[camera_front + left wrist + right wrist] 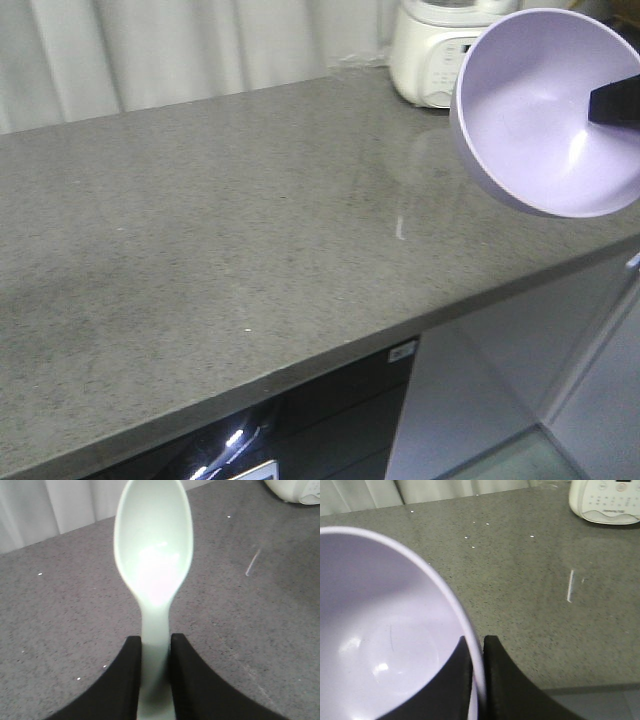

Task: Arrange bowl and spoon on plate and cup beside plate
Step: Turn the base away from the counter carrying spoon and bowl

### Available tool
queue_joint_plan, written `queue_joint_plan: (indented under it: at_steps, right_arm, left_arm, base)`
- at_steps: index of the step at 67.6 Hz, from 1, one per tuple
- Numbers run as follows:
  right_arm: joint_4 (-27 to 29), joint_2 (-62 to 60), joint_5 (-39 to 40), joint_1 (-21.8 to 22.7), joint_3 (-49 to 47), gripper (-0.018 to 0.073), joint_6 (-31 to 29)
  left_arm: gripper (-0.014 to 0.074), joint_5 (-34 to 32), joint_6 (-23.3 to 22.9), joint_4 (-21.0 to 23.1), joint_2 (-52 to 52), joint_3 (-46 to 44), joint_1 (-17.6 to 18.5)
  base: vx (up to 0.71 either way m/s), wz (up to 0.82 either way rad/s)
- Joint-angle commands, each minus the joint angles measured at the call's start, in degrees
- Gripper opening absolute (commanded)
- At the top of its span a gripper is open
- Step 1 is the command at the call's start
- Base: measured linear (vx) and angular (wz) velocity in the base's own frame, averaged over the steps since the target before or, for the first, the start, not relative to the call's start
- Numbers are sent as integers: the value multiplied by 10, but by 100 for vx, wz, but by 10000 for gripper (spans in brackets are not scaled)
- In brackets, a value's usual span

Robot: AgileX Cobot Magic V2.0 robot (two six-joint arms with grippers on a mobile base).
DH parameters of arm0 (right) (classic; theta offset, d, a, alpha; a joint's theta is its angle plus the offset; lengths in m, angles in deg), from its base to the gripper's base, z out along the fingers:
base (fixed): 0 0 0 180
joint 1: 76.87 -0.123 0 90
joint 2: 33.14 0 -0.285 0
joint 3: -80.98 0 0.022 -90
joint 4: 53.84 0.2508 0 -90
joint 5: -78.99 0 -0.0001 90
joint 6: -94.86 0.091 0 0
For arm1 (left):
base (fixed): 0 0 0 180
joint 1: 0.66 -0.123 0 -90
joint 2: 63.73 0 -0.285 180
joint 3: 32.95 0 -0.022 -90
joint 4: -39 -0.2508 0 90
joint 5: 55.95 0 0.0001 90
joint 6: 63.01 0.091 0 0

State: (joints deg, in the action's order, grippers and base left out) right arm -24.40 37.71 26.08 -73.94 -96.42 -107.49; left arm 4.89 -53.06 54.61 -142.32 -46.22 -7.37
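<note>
- Round lavender-purple plastic bowl (545, 110): held tilted above the grey speckled stone tabletop (200, 250), at 2 o'clock in front view.
- Bowl rim clenched by right hand (476, 647), one finger inside, one outside.
- Pale mint-green plastic spoon (155, 555): handle pinched by left hand (156, 645), scoop pointing to 12 o'clock.
- White appliance (435, 55) on tabletop, 1 o'clock.

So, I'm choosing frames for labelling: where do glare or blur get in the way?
Left wrist view: glare whitens the spoon near its neck, edges soft. Right wrist view: the bowl is blurred at its near rim, small highlights inside. Front view: one highlight inside the bowl, a pale streak reflected on the countertop.
</note>
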Motion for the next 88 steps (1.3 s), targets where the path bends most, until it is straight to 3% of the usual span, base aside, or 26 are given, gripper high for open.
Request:
queue_joint_plan:
  at_steps: [1,88]
  right_arm:
    - [18,-10,33,3,-17,-6,-4]
    - [18,-10,33,3,-17,-6,-4]
  left_arm:
    - [-8,-32,-1,15,11,-15,1]
    - [-8,-32,-1,15,11,-15,1]
  base:
    - [-5,-43]
    - [-4,-40]
